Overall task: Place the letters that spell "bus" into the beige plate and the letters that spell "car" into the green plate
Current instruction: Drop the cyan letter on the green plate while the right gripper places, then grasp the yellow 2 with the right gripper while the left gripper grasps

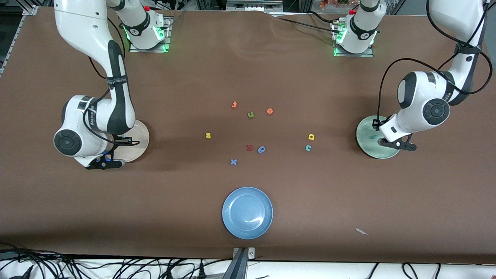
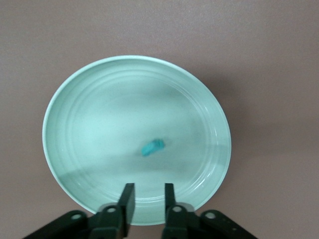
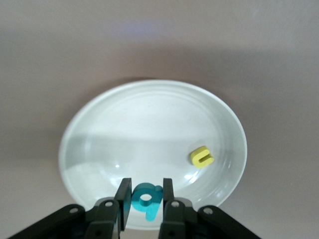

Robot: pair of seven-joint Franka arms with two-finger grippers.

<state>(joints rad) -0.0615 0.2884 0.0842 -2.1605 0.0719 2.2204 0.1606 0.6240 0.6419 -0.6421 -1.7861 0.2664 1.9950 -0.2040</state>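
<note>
Brown cloth covered the whole table, with three plates on it: the beige plate [image 1: 140,136] at the right arm's end, the green plate [image 1: 366,135] at the left arm's end, and a blue plate [image 1: 247,212] nearest the front camera. The right gripper [image 3: 145,201] hung over the beige plate, clamped on the teal "b" [image 3: 146,199], while one yellow "u" [image 3: 202,156] already lay in that plate. The left gripper [image 2: 146,201] hung over the green plate, its fingers [image 2: 127,199] a narrow gap apart and holding nothing; one teal letter [image 2: 152,147], probably the "r", lay in the plate. By my reckoning two letters were placed and a third was about to drop. Left on the cloth were the yellow "s" [image 1: 208,135], the yellow "a" [image 1: 311,136] and the teal "c" [image 1: 308,147] just nearer the camera. Six other letters sat mid-table: two orange, one olive, one red, two blue.
</note>
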